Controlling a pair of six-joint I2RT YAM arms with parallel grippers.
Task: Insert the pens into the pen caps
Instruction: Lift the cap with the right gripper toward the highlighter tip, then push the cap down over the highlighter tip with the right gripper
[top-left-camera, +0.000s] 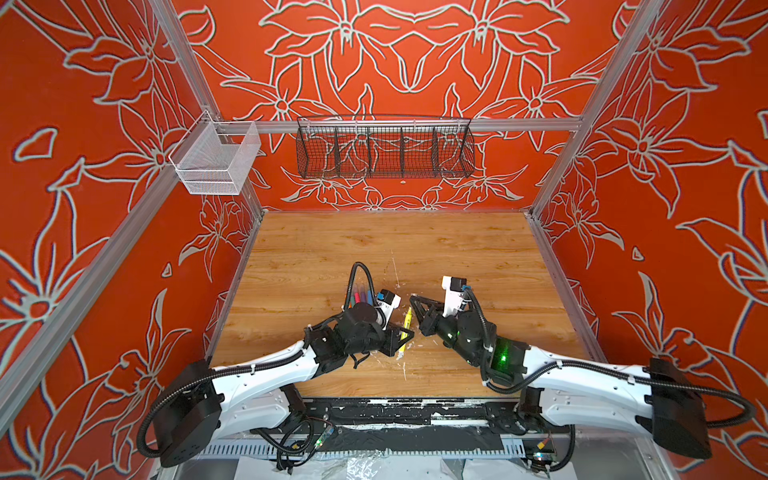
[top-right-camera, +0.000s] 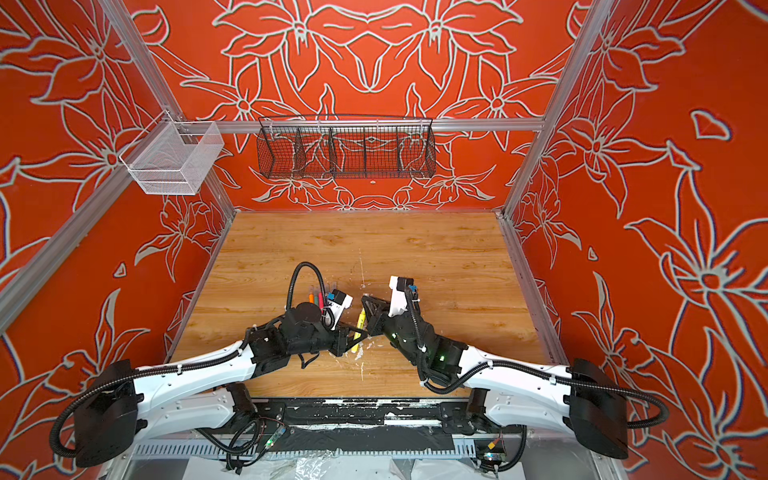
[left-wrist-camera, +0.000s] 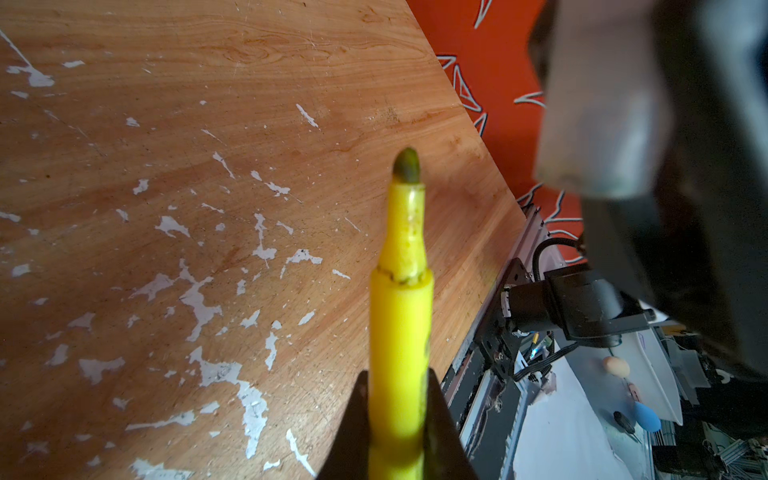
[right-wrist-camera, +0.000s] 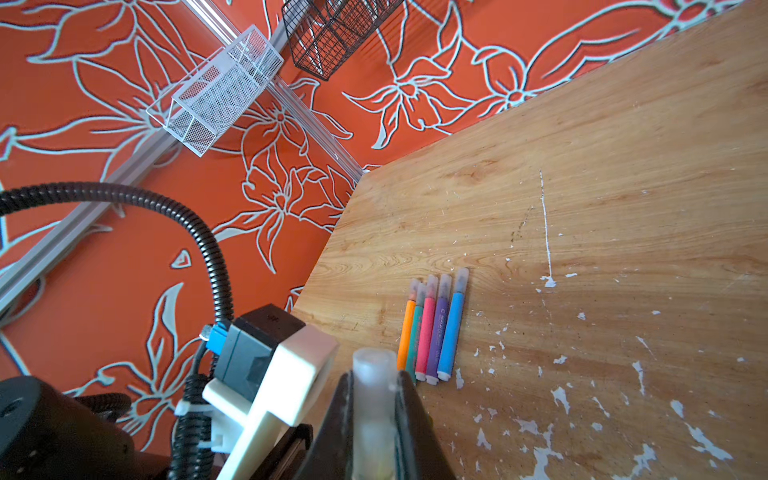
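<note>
Pens first: five of them (right-wrist-camera: 432, 332) lie side by side on the left half of the table, orange, green, pink, purple and blue. Each wears a clear cap (right-wrist-camera: 432, 284) on its far end. In both top views my own left arm covers most of that row (top-left-camera: 360, 296), and only the far ends show. Seen from the right wrist, my left arm's white camera block (right-wrist-camera: 282, 370) and its black ribbed hose (right-wrist-camera: 199, 232) crowd in close beside what I carry.

My left pincer (left-wrist-camera: 397, 399) is pressed onto the yellow pen (left-wrist-camera: 401, 316). The jaws grip the barrel, and the bare, dark felt tip sticks out past them. From above, that pen (top-left-camera: 407, 322) runs roughly near to far at mid-table. My right pincer (right-wrist-camera: 374, 399) pinches a clear pen cap (right-wrist-camera: 374, 374), which pokes out beyond the jaws. From above, the right pincer (top-left-camera: 413, 300) sits just right of the yellow pen and slightly farther back — cap and pen are apart.

The table (top-left-camera: 374, 245) is wood-grain board, scuffed with white paint flecks (left-wrist-camera: 195, 299) toward the near middle. Orange walls with pale flower outlines (top-left-camera: 415, 62) close in three sides. A white mesh basket (top-left-camera: 216, 160) hangs at far left, and a black wire basket (top-left-camera: 384, 147) hangs on the far rail.
</note>
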